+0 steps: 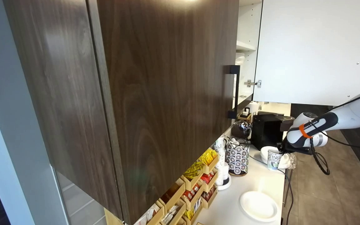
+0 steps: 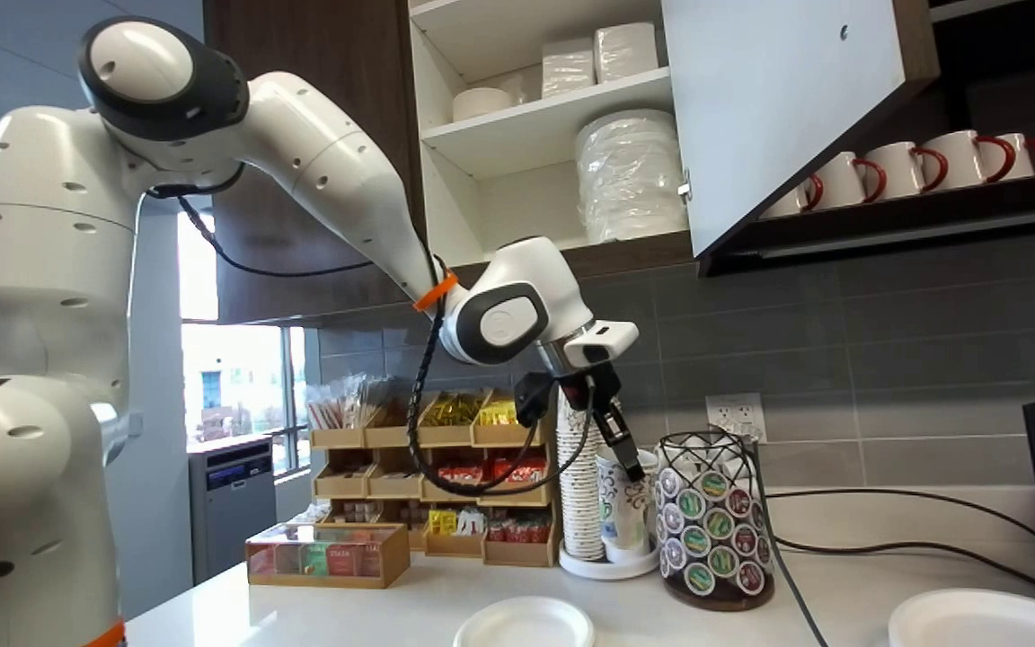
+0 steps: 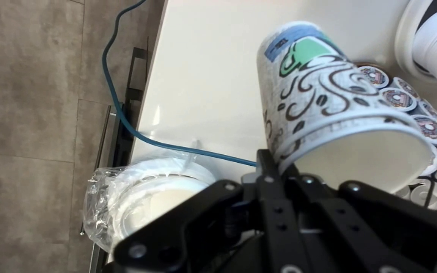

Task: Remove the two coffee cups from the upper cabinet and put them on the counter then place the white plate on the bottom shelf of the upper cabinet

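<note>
Biggest thing here is the counter [image 3: 203, 76], a long whitish slab running below the gripper [image 3: 280, 167]. Next is the upper cabinet [image 2: 526, 202], up above the gripper on the tiled wall [image 2: 769, 305], its white door [image 2: 778, 108] swung wide, with a plastic-wrapped stack [image 2: 630, 175] of round white stuff in the lower compartment. The rack of small bins [image 2: 396, 485] stands on the counter, well apart from the gripper, and the pod carousel [image 2: 715, 530] is closer in, between the gripper and the wall. The white plate [image 1: 259, 204] lies flat on the counter, lower than the gripper and well off from it, over on the bins' side. Some plastic-wrapped bowls [image 3: 173, 168] sit near the gripper by the counter's front edge. The gripper itself is clamped on the rim of a patterned coffee cup [image 3: 309, 83], the cup's side pinched between its fingertips [image 3: 267, 161] and its mouth facing back at the wrist camera. Two rim edges show, one tucked close against the other, so honestly I can't tell if that's a single cup or two nested. Its base doesn't touch the counter.
</note>
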Controlling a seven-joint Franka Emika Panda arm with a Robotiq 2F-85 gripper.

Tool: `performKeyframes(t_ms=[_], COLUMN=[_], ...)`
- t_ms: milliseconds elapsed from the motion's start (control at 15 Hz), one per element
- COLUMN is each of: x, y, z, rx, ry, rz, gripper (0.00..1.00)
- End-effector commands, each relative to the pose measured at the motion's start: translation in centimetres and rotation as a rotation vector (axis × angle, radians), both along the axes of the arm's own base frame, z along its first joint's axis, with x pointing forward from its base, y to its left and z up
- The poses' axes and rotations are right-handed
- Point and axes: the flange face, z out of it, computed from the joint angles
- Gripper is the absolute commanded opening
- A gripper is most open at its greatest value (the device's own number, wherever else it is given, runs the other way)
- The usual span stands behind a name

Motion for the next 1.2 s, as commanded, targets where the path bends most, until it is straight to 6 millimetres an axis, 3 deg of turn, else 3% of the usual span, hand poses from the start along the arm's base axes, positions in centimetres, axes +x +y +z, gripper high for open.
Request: performKeyframes(t_ms=[0, 400, 467, 600, 800, 1133], x=[0.2, 0.7, 0.9, 1.7, 2.9, 7.6], y=[-0.3, -0.5, -1.4, -4.1, -6.3, -8.0], z=[-0.5, -0.5, -0.9, -3.2, -6.4, -10.1], rx=[0.001, 0.001, 0.012, 0.043, 0.073, 0.14], ry=[0.005, 0.001, 0.009, 0.051, 0.113, 0.08], rz=[-0.001, -0.003, -0.049, -0.148, -0.244, -0.328], gripper=[0.05, 0.05, 0.01, 0.01, 0.01, 0.01])
